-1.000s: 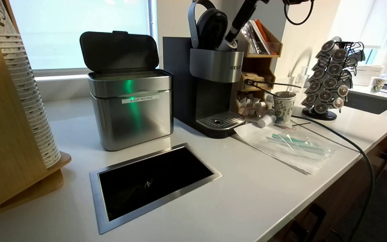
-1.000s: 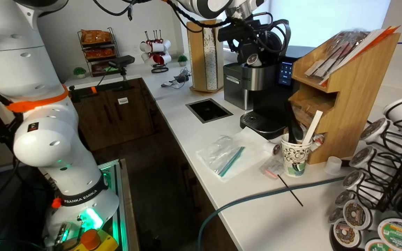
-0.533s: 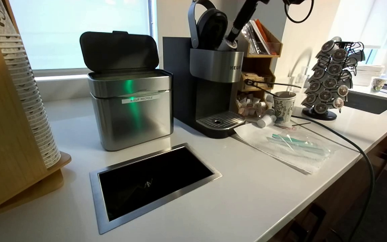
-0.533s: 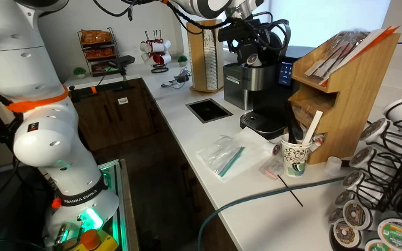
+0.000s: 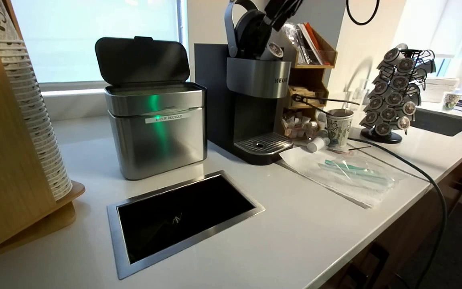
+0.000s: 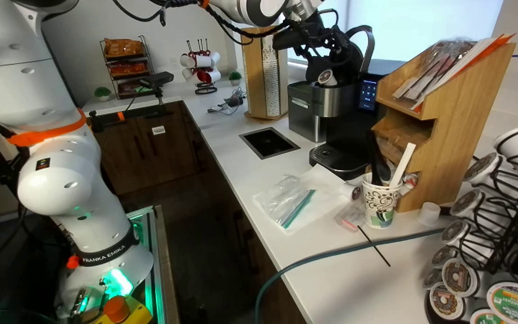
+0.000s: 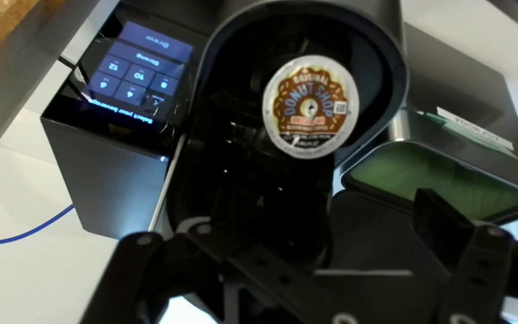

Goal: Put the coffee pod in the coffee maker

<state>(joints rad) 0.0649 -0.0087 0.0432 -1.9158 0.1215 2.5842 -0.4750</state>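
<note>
The coffee maker (image 5: 258, 78) is tall and black with a silver-grey front band; it also shows in an exterior view (image 6: 336, 101). Its lid and handle stand raised. The coffee pod (image 7: 310, 107) has a brown Donut Shop foil face. It rests tilted in the open top, foil outward, partly above the band in both exterior views (image 5: 274, 51) (image 6: 327, 77). My gripper (image 7: 349, 202) is open and empty, with its jaws wide apart; the left fingertip blends into the black machine. In an exterior view the gripper (image 5: 269, 30) is just above and behind the pod, apart from it.
The squat steel recycling box (image 5: 159, 140) stands beside the machine with its lid up. A sunken bin opening (image 5: 191, 212) is in front. A wooden organizer (image 6: 457, 126), a paper cup (image 6: 381, 202), a pod rack (image 5: 393, 92) and a plastic bag (image 6: 292, 202) are on the counter.
My gripper has tilted and moved up and back from the pod. The finger that ended at the pod has come away. The pod stays in nearly the same place.
</note>
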